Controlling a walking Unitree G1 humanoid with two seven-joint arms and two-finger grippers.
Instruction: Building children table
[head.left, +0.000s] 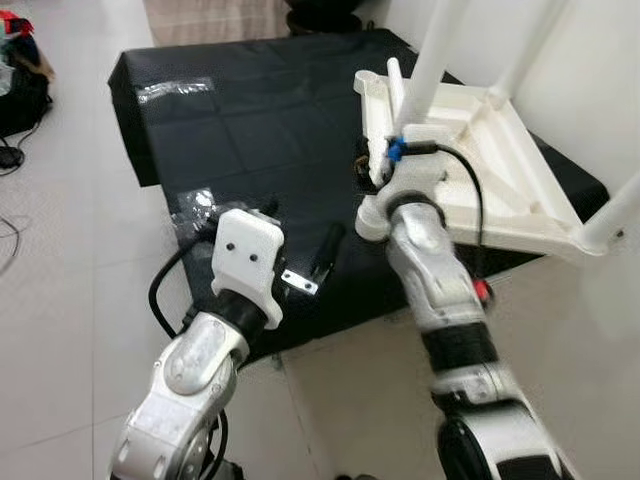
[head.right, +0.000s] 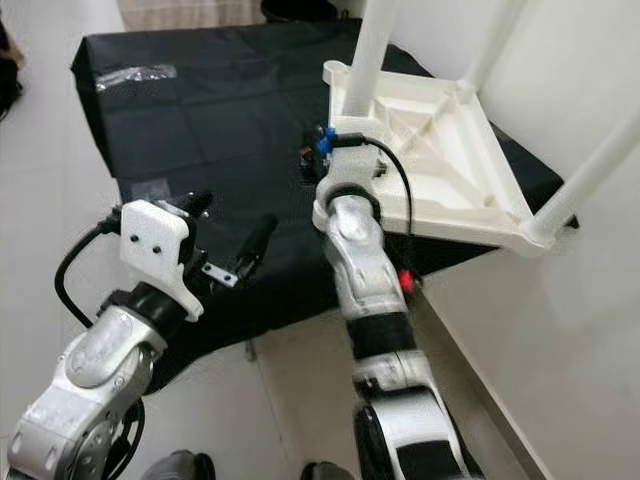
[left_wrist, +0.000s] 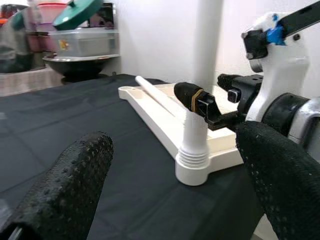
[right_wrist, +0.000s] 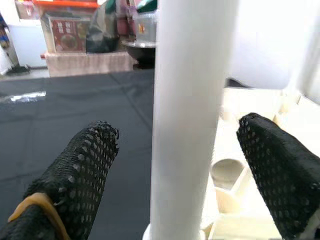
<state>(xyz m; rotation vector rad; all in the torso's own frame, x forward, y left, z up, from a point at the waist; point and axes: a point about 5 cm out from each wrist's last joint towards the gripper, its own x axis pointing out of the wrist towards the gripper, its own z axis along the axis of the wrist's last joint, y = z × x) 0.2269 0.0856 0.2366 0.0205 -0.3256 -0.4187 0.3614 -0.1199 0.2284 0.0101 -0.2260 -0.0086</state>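
My left gripper (left_wrist: 170, 165) is hovering with its fingers spread, grasping nothing, over the near edge of the black cloth (head.left: 250, 130). A little farther, my right gripper (right_wrist: 175, 165) is standing released around one white leg (right_wrist: 187, 115), not touching it. The white table (head.left: 480, 160) is lying upside down on the cloth's right side, its legs pointing up.

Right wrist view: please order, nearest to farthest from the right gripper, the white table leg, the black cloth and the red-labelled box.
1. White table leg: upright between the open fingers of the right gripper.
2. Black cloth: spread behind the leg.
3. Red-labelled box: at the back, beyond the cloth.
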